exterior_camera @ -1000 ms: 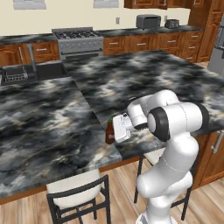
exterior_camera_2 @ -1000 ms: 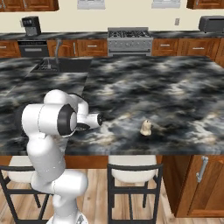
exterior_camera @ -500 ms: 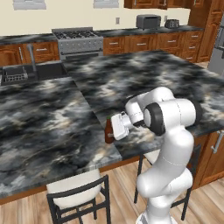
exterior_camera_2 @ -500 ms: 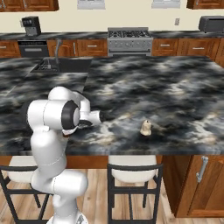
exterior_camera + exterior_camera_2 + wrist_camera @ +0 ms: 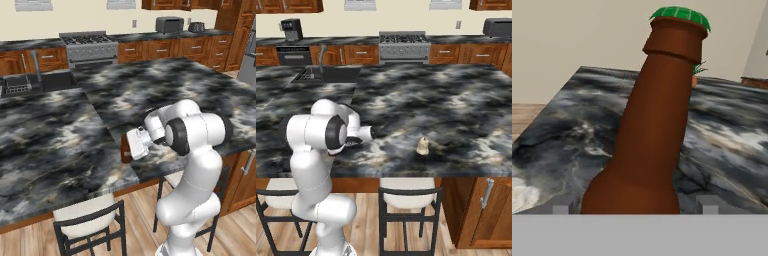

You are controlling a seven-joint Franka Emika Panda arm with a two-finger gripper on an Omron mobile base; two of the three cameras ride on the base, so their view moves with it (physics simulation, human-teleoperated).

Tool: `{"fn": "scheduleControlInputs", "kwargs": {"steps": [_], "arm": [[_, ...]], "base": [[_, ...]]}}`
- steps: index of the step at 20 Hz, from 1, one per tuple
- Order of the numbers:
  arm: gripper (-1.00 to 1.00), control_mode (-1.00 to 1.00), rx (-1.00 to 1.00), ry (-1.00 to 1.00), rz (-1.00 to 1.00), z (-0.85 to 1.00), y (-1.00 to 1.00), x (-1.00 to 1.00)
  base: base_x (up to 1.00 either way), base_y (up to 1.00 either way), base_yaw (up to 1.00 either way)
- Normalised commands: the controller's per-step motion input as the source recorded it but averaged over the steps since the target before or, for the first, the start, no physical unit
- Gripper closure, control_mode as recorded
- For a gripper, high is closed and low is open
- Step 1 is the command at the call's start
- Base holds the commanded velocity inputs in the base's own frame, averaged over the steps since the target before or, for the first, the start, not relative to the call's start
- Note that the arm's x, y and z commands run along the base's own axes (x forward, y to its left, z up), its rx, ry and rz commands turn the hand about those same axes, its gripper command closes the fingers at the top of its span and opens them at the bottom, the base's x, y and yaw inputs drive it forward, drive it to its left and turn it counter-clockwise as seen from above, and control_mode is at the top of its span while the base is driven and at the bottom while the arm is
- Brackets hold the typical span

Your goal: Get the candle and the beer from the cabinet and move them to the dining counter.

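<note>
End effector (image 5: 637, 204): fingers now apart | beer (image 5: 654, 125): standing on dining counter (image 5: 722, 135)

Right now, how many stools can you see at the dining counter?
2. In the right base view, one stool stands under the dining counter edge, another stool partly behind the arm. More may be hidden.

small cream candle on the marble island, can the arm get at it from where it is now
Probably yes. The small cream candle stands alone on the black-veined marble island counter, with bare marble between it and the gripper, which is beside the brown glass beer bottle.
</note>
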Motion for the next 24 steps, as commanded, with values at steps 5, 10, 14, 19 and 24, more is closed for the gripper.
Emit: {"fn": "scheduleControlInputs", "kwargs": {"steps": [5,10,14,19,24], "arm": [[-1.0,-1.0,0.02,-0.08,0.01,0.13,-0.14,-0.13],[-1.0,-1.0,0.02,0.0,0.0,0.21,-0.12,0.0],[-1.0,-1.0,0.03,0.0,0.0,0.36,-0.22,0.0],[-1.0,-1.0,0.04,0.0,0.0,0.41,-0.27,-0.04],[-1.0,-1.0,0.03,0.0,0.0,0.57,-0.14,-0.36]], "base": [[0.0,0.0,0.0],[0.0,0.0,0.0],[0.0,0.0,0.0],[0.0,0.0,0.0],[0.0,0.0,0.0]]}}
